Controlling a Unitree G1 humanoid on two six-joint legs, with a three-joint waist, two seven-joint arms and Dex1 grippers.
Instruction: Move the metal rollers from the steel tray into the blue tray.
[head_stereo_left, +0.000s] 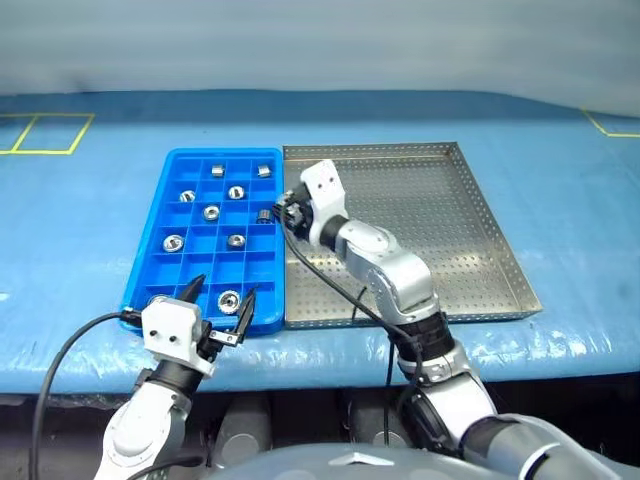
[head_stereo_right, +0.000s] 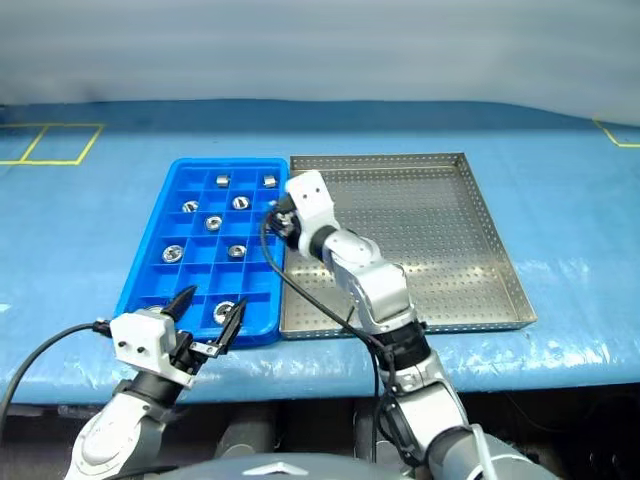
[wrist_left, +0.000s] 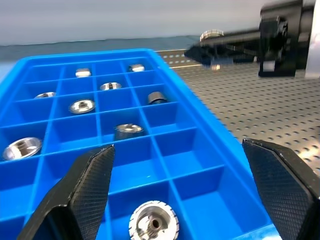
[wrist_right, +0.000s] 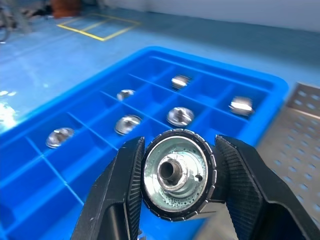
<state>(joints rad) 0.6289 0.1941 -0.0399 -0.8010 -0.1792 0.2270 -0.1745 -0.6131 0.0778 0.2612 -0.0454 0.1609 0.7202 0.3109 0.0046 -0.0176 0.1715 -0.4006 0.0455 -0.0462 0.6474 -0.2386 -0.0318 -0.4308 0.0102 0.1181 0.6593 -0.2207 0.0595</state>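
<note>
- Blue-covered worktop (head_stereo_left: 80, 260): steel tray (head_stereo_left: 470, 230) seen beside blue tray (head_stereo_left: 150, 250), rims touching.
- Several metal rollers (head_stereo_left: 211, 212) seen in separate blue tray compartments.
- Right pincer (wrist_right: 175, 175): clamped on one roller (wrist_right: 176, 172), held over the trays' shared edge.
- Left pincer (head_stereo_left: 220, 300): spread wide, empty, at blue tray's near edge.

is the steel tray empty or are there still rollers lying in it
Empty as far as shown: the steel tray's visible perforated floor holds no loose rollers, though the right arm hides part of it. One roller sits clamped between the right gripper's fingers.
</note>
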